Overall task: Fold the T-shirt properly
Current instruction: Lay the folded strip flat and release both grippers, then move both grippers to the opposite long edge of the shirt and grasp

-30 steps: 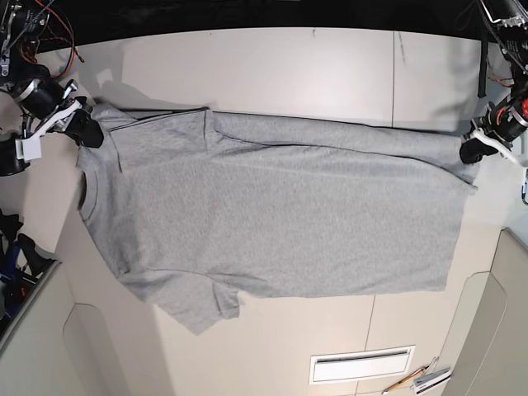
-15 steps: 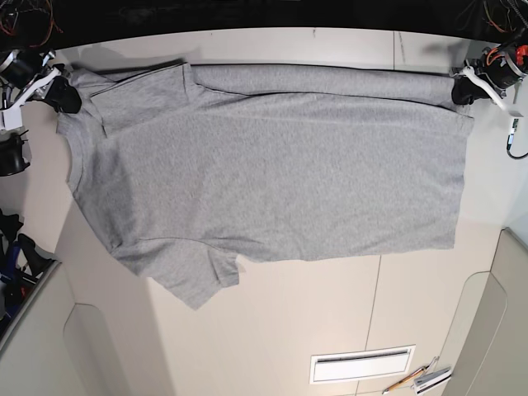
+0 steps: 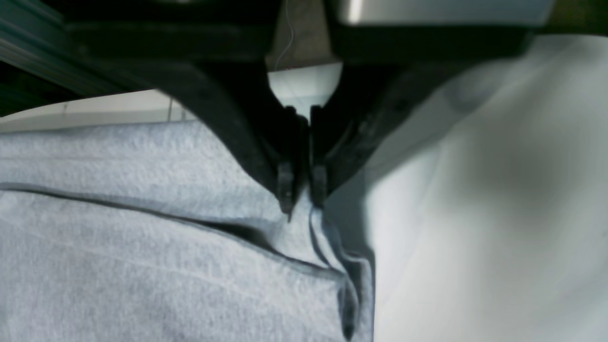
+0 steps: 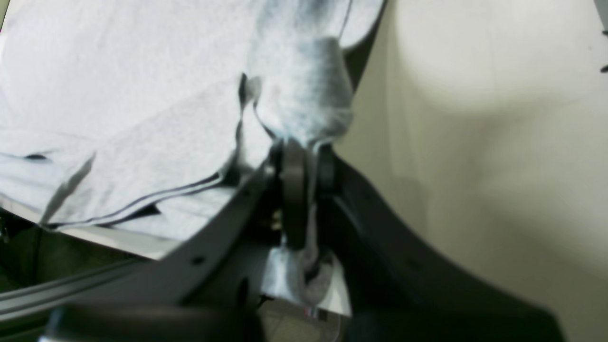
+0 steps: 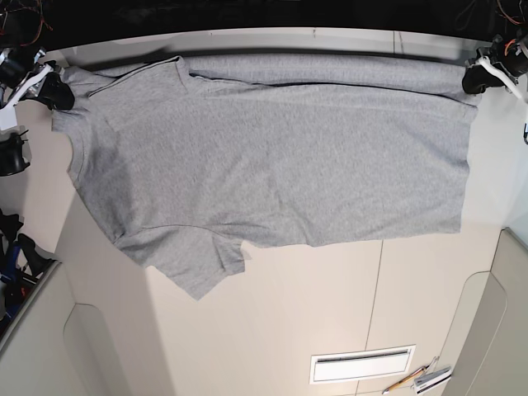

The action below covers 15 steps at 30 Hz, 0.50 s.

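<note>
On table (image 5: pixel 330 313): grey T-shirt (image 5: pixel 272 157) spread flat, long axis running between claws. Right gripper (image 5: pixel 51 89) pinches shoulder corner, left gripper (image 5: pixel 477 78) pinches hem corner; remaining cloth lies toward near edge.

The T-shirt (image 5: pixel 272 165) lies spread across the table (image 5: pixel 330 313), its upper edge along the far edge; the left gripper (image 5: pixel 472 81) pinches the far right corner, the right gripper (image 5: pixel 54 92) the far left corner
</note>
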### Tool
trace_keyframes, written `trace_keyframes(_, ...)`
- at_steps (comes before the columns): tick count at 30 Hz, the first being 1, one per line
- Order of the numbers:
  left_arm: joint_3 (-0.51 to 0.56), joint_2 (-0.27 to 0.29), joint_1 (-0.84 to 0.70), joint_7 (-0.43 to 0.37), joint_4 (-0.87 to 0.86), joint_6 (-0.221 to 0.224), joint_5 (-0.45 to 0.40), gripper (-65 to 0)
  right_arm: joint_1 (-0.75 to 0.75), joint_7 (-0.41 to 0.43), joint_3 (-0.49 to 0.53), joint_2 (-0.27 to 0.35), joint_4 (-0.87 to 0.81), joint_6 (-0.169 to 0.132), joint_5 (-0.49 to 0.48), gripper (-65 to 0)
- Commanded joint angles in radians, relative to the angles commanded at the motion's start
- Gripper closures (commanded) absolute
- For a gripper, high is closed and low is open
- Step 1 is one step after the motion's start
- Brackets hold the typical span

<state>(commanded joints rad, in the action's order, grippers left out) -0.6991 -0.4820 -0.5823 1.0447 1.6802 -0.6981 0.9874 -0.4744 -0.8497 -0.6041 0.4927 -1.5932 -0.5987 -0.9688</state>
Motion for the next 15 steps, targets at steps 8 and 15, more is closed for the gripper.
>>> trace_keyframes(8,-0.004,0.0,-0.003,0.036,0.0,0.0,0.0,-32.2,0.001,0.006,-0.026,0.0,0.0,0.0,0.018,-31.5)
trace_keyframes(15,-0.169,-0.013,0.003,0.033,0.0,0.0,0.107,-32.2,0.069,0.024,-0.154,0.003,0.0,0.001,0.008,-31.5)
